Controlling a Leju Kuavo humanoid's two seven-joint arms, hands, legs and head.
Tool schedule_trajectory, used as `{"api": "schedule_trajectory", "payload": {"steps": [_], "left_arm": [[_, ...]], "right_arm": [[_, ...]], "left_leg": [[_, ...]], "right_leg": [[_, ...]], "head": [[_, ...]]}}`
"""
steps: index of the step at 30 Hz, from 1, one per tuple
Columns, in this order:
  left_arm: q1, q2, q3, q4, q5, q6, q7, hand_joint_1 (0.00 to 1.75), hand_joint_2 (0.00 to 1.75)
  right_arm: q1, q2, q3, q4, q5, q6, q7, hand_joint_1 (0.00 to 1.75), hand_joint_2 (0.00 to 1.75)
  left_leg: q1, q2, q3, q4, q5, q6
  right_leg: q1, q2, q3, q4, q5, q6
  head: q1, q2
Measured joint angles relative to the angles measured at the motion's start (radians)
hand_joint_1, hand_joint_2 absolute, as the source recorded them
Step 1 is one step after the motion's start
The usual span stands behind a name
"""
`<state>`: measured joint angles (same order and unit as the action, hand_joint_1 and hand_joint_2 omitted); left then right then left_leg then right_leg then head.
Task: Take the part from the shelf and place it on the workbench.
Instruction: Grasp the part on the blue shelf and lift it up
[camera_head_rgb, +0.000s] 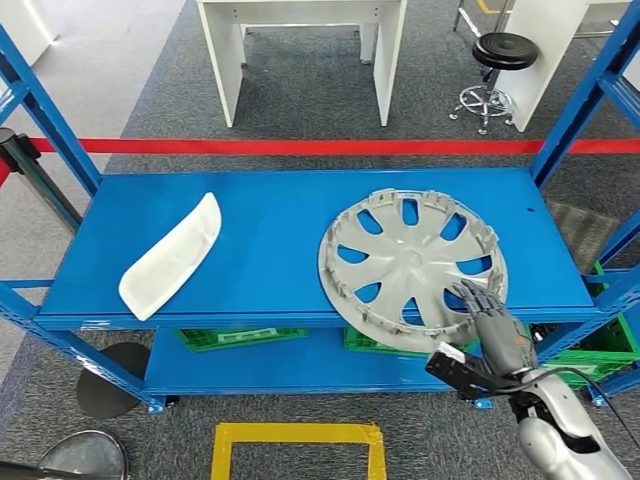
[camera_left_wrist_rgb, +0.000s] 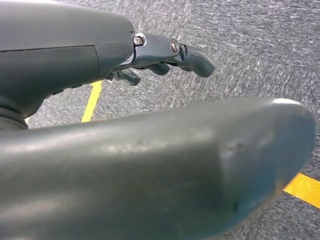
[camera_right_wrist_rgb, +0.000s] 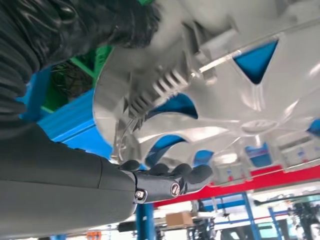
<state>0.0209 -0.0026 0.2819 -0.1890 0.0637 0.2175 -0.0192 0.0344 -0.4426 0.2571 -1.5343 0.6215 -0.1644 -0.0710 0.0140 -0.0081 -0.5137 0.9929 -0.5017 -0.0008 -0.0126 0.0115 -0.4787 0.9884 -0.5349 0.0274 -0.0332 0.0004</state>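
Head view shows the hubcap (camera_head_rgb: 411, 268) lying on the top board of the blue shelf (camera_head_rgb: 264, 215), toward the robot's right, with its near edge hanging a little over the front edge of the board. The right hand (camera_head_rgb: 490, 318) lies at this near rim, the fingers stretched over the rim and resting on the hubcap; in the right wrist view the fingers (camera_right_wrist_rgb: 177, 177) are nearly straight and close under the grey ribs, and I cannot see a thumb closing from the other side, so I judge the hand is touching the part but is not yet gripping it. The left hand (camera_left_wrist_rgb: 166, 55) hangs low over the grey carpet with a yellow line; its fingers are loosely extended and it holds nothing. So the task looks to be at its beginning: the reach is made, but the grasp, the lift and the carrying to the counter are all left to do. A white table (camera_head_rgb: 302, 50) stands behind the red line on the floor, well apart from the shelf; whether it is the goal, I cannot say. On the left part of the same board lies a white curved part (camera_head_rgb: 172, 258), untouched. On the lower board stand green crates (camera_head_rgb: 234, 337), mostly hidden by the top board, and their contents cannot be seen.
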Motion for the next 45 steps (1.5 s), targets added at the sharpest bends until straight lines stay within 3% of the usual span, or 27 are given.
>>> {"api": "schedule_trajectory", "payload": {"steps": [27, 45], "left_arm": [[0.000, -0.001, 0.000, 0.002, -0.001, 0.000, 0.010, 0.00, 0.00], [0.000, -0.002, 0.000, 0.002, -0.004, -0.001, 0.010, 0.00, 0.00]], "right_arm": [[-0.086, 0.021, 0.100, 0.070, -0.026, -0.002, -0.020, 0.00, 1.75], [-0.112, 0.043, 0.136, 0.028, -0.087, -0.013, -0.058, 0.00, 1.75]], "left_leg": [[0.000, -0.001, 0.000, 0.000, 0.000, 0.000], [0.000, -0.001, 0.000, 0.000, 0.000, 0.000]], "right_leg": [[0.000, -0.001, 0.001, 0.000, 0.000, 0.000], [0.000, -0.002, 0.000, 0.000, 0.000, 0.000]], "head": [[0.000, 0.000], [0.000, 0.000]]}}
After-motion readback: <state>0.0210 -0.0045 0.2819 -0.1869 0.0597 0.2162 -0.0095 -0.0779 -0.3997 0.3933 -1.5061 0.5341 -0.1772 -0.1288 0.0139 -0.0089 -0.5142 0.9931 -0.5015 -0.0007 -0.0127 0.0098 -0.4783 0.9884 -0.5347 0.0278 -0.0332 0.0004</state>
